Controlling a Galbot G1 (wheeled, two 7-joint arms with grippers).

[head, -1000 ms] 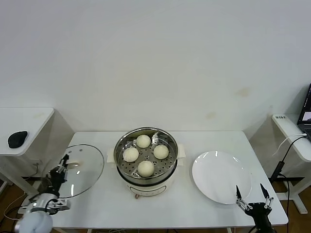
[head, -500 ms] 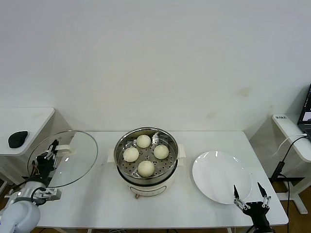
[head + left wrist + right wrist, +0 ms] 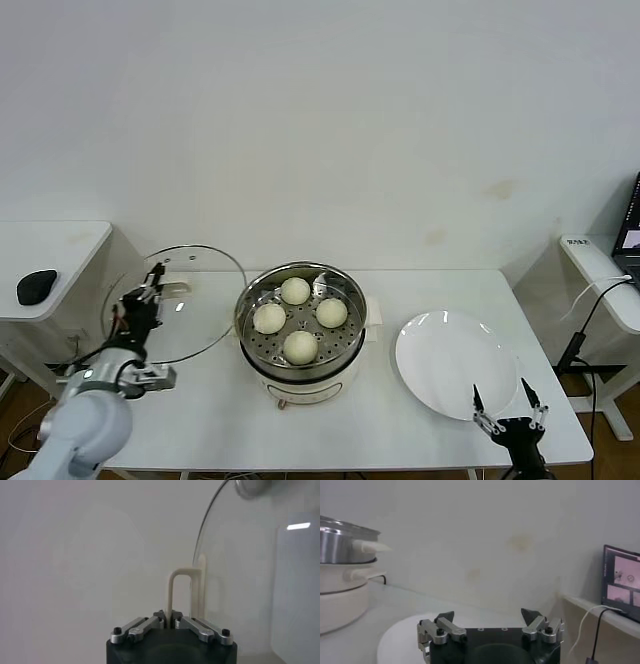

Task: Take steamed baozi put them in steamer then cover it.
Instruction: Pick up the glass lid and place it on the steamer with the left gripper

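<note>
A: Starting at the steamer's (image 3: 300, 335) left, what is the left gripper (image 3: 153, 282) doing?

B: It is clamping the white bar handle (image 3: 176, 596) of the cover (image 3: 178, 305), jaws closed tight on it. The wrist view is showing the fingers (image 3: 197, 625) meeting around the bar. The glass lid is hanging tilted, lifted off the table (image 3: 220, 405), just left of the steamer and not touching its rim.

A: Anything farther left of the steamer?

B: A side table (image 3: 55, 262) is standing there, with a black mouse (image 3: 36, 286) lying on it.

A: And the steamer itself?

B: It is sitting uncovered on its white base. The four steamed baozi (image 3: 300, 346) are resting on the perforated tray, spaced apart in a diamond.

A: What is lying to the steamer's right?

B: A flat white plate (image 3: 455, 365), near the steamer but apart from it, with nothing on it.

A: Where is the right gripper (image 3: 508, 407)?

B: Right of the steamer, at the plate's near edge, fingers spread wide and holding nothing. Its wrist view is looking across the plate toward the steamer's side handle (image 3: 370, 546).

A: Any writing or labels readable?

B: None that I can make out. A small tag (image 3: 577, 242) is sitting on the desk far right of the steamer, but its print is too small to read. A laptop screen (image 3: 621, 581) there is showing pictures, not legible text.
</note>
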